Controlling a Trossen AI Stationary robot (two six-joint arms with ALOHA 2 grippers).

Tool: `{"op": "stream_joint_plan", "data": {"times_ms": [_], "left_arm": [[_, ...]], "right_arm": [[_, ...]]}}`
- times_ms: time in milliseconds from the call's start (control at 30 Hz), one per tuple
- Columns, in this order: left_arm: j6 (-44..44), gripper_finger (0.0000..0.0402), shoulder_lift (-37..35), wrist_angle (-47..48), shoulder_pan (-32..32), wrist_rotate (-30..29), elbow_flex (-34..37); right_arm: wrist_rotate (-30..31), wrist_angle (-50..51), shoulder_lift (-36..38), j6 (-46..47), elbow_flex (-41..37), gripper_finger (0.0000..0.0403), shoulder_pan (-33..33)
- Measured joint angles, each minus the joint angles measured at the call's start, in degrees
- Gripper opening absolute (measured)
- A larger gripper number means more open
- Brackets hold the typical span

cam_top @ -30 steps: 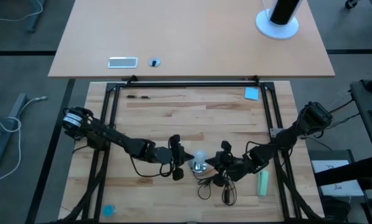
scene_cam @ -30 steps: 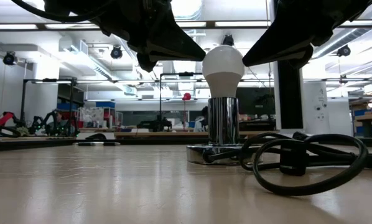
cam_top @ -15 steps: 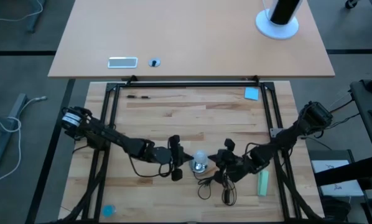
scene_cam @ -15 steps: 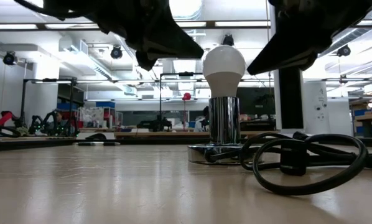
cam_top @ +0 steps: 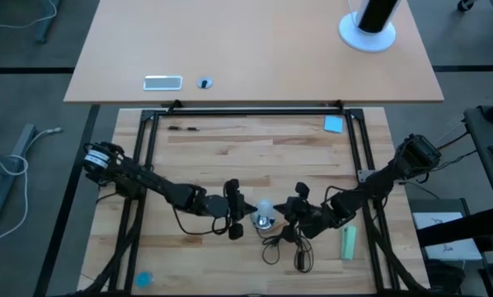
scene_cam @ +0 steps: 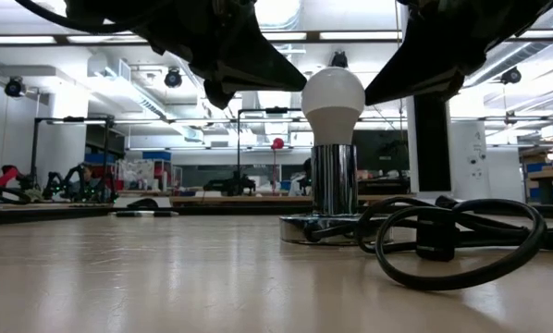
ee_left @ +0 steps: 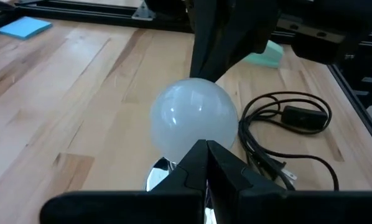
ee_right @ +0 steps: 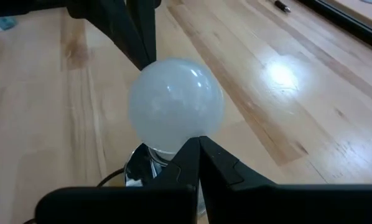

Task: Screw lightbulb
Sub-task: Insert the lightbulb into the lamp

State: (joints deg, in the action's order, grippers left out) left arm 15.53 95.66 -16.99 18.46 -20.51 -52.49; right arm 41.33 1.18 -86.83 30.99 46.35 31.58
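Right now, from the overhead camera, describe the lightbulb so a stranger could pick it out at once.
Start at the wooden table and go to its near-middle, where the two dark arms meet. Between the left gripper and right gripper stands the lightbulb, upright on the socket. It alone is white, frosted and round, unlike the black cord and green block.

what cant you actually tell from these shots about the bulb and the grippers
- Bulb threads: the lightbulb stands upright in the socket; the socket hides its screw base in every view.
- Contact: left gripper and right gripper fingers look closed; each shows its own tip at the bulb's side.
- High view: bulb too small.
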Motion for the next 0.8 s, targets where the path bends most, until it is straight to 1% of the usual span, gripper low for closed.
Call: {"op": "stream_joint_plan", "data": {"times_ms": [467, 667, 800], "left_arm": [[0.0, 0.0000, 0.1, -0.1, -0.1, -0.3, 0.0], [0.0, 0.0000, 0.2, 0.0, -0.3, -2.5, 0.0], [0.0, 0.0000, 0.2, 0.0, -0.3, -4.4, 0.0]], "right_arm": [[-1.4, -0.5, 0.1, -0.1, 0.0, 0.0000, 0.1], [-3.1, -1.0, 0.1, -0.2, 0.0, 0.0000, 0.1], [-3.3, -1.6, 0.1, -0.9, 0.0, 0.0000, 0.1]]}}
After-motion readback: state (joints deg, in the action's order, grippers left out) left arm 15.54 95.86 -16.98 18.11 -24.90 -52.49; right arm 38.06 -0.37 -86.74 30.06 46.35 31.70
